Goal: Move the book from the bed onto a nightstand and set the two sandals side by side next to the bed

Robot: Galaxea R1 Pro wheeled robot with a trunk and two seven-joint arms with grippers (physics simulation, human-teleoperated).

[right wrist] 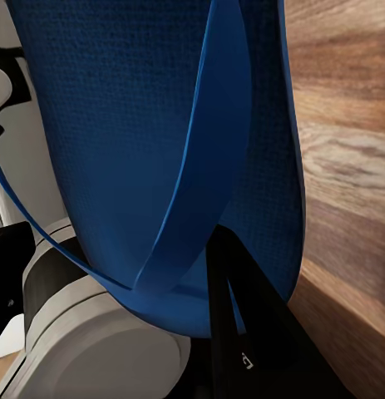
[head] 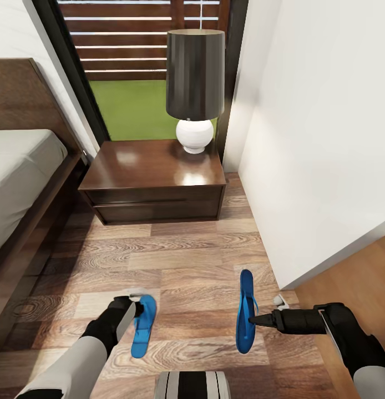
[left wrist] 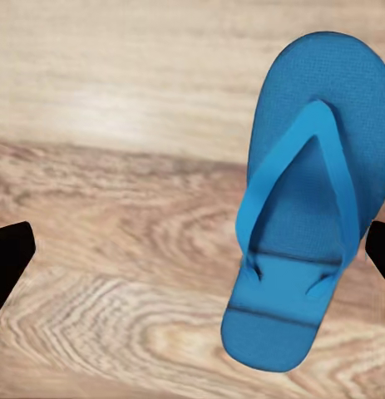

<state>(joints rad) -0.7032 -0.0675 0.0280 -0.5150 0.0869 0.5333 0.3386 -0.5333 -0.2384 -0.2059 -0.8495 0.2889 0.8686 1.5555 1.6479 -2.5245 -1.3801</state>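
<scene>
With my right pincer [head: 258, 321] clamped on the strap of one sandal [head: 246, 316], that flip-flop hangs on edge just above the wood floor [head: 187, 260], sole turned sideways. So the trick here, I reckon, is rolling my wrist until the sole faces down before I let go, otherwise it'll flop over any old way. Off to that pincer's left, my left pincer [head: 138, 310] sits spread wide and empty over the other sandal [head: 143, 326], which lies flat on the floor, strap up. I'd aim to set mine down parallel to it, toes the same way, close but not overlapping. Further out on the left is the bed [head: 26, 183], ahead the nightstand [head: 153, 180] with a lamp [head: 194, 83] on it. No book anywhere I can see.
</scene>
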